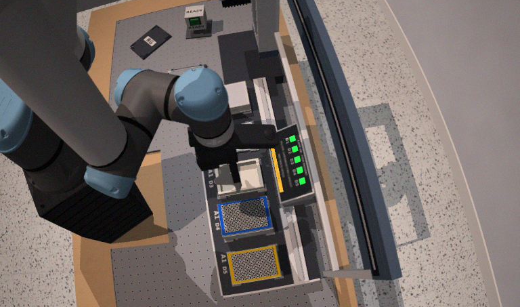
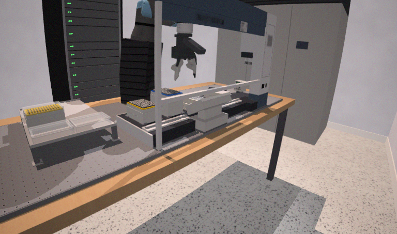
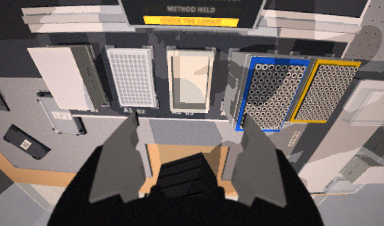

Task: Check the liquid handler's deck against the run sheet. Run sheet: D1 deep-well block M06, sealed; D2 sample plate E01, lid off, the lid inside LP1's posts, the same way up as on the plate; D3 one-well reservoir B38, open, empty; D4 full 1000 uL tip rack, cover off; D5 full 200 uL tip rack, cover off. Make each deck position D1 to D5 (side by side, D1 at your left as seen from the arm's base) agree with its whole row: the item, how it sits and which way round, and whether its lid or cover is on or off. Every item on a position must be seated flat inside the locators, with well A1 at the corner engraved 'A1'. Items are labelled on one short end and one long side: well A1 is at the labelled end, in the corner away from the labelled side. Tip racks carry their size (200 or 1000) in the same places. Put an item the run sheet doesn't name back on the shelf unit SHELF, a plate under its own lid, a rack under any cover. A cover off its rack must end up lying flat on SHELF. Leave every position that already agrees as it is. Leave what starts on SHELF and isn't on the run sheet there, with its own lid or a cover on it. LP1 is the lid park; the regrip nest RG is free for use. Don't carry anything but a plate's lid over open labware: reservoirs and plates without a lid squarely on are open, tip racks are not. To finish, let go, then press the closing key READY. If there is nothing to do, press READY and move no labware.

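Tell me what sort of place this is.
Most likely an automated lab bench: a liquid handler's deck with a blue-framed tip rack, a one-well reservoir and a sample plate, served by a robot arm's gripper.
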`<control>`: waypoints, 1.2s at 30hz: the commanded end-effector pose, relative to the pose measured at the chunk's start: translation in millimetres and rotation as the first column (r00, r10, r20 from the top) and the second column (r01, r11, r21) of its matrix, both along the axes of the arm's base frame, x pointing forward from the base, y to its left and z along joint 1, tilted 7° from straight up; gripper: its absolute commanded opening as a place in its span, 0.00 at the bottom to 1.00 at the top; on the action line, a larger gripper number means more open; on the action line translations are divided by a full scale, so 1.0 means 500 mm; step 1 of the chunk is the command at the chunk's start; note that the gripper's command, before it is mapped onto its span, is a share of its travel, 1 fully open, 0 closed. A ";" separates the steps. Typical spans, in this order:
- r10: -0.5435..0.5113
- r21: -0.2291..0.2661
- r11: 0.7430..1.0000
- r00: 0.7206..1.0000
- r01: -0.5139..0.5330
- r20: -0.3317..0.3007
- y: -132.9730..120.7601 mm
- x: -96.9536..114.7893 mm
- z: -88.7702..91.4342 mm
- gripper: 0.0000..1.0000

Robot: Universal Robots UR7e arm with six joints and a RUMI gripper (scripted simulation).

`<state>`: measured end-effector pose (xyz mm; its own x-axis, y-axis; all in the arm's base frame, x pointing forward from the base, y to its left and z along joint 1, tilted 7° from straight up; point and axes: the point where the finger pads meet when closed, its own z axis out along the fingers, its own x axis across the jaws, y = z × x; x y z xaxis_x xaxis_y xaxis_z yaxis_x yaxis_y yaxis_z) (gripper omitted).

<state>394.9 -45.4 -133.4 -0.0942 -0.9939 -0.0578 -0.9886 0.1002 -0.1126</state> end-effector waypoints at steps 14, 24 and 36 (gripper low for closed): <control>-0.011 -0.003 1.000 1.000 0.011 -0.001 0.008 0.002 0.002 0.82; -0.011 -0.003 1.000 1.000 0.011 -0.001 0.008 0.002 0.002 0.82; -0.009 -0.005 1.000 1.000 0.009 0.001 0.028 0.006 0.004 0.82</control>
<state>395.1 -40.7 -133.4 -0.1061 -0.9928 -0.0563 -0.9877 0.1118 -0.1097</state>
